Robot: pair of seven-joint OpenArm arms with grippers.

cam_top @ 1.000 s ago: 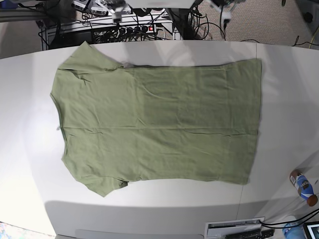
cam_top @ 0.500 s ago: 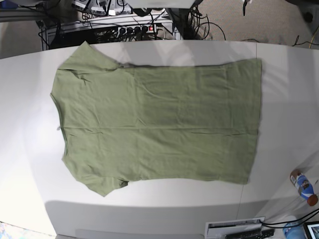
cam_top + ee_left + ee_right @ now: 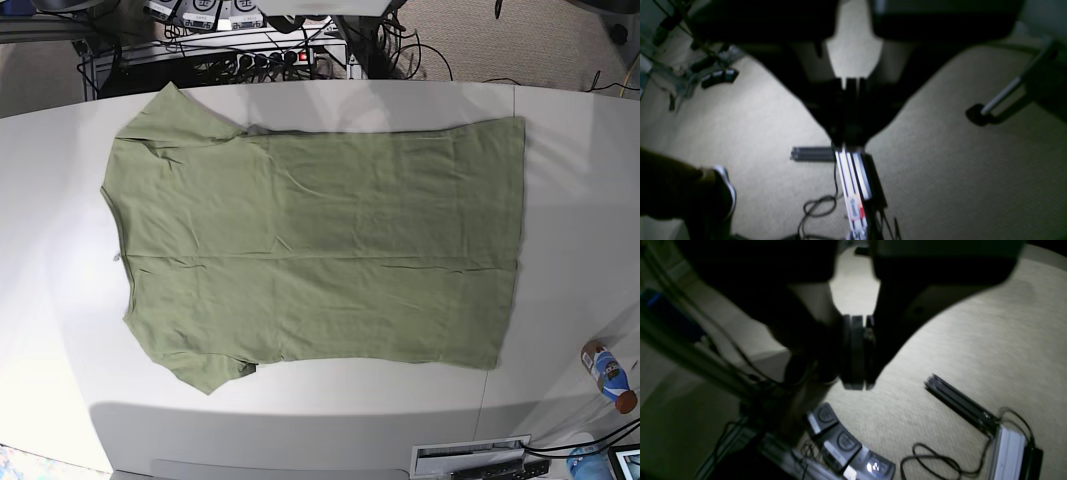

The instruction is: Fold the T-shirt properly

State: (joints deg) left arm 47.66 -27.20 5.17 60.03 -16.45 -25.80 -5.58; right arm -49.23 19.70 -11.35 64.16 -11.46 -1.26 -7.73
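The olive-green T-shirt (image 3: 320,250) lies flat on the white table (image 3: 580,200) in the base view, neck to the left and hem to the right. One sleeve points to the far left corner and the other to the near left. A small white tag (image 3: 117,257) shows at the neck edge. Only a fingertip of one gripper shows in the base view. In the left wrist view my left gripper (image 3: 850,145) is shut and empty above carpet floor. In the right wrist view my right gripper (image 3: 857,385) is shut and empty, also over the floor. The shirt shows in neither wrist view.
A small bottle (image 3: 608,377) lies at the table's near right edge. Cables and a power strip (image 3: 270,58) sit behind the far edge. A grey device (image 3: 470,462) is at the near edge. Foot pedals (image 3: 843,441) and a person's shoe (image 3: 725,190) are on the floor.
The arm parts seen at the top edge of the base view have drawn almost out of sight. The T-shirt has not moved.
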